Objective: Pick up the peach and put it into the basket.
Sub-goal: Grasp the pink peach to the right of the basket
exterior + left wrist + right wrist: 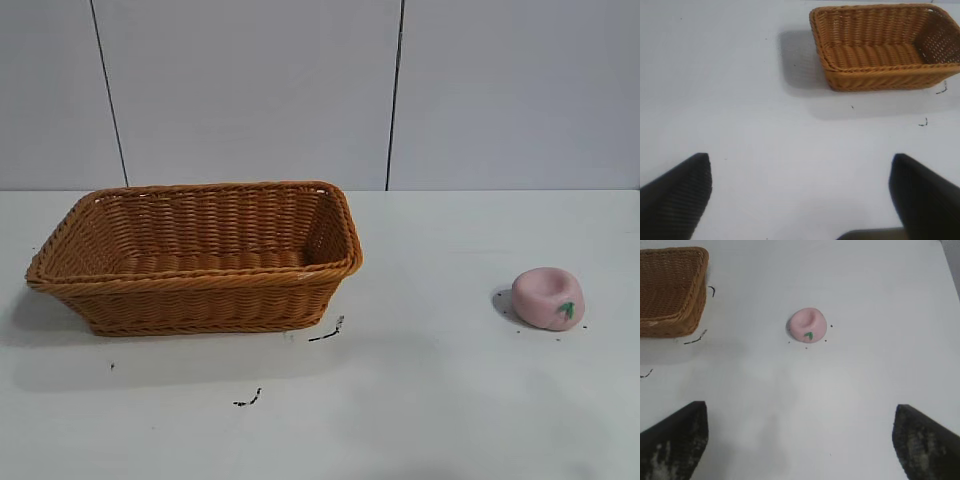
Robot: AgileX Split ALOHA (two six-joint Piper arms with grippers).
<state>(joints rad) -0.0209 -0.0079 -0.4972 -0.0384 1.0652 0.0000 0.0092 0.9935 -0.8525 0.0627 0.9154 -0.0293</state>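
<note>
The exterior view shows neither arm, only the white table [430, 400] carrying the large rectangular orange-brown woven wicker basket [200, 262] at left and the small round pale pink toy peach [547, 298] well apart at right. The left wrist view shows the basket [880, 47] but no peach; the right wrist view shows the peach [807, 325] plus 1 corner of the basket [671, 290]. The left gripper [800, 195] hangs above bare table short of the basket, its 2 dark fingers [677, 195] spread wide with nothing between them. The right gripper [800, 440] hangs above the table short of the peach, fingers [675, 440] likewise wide apart and holding nothing. The peach sits on the table, dimple upward, green leaf mark [568, 309] on its camera-facing side. The basket stands upright, opening upward, long axis running left to right in the exterior view. Small black scuff marks [327, 332] lie on the table just beside the basket.
</note>
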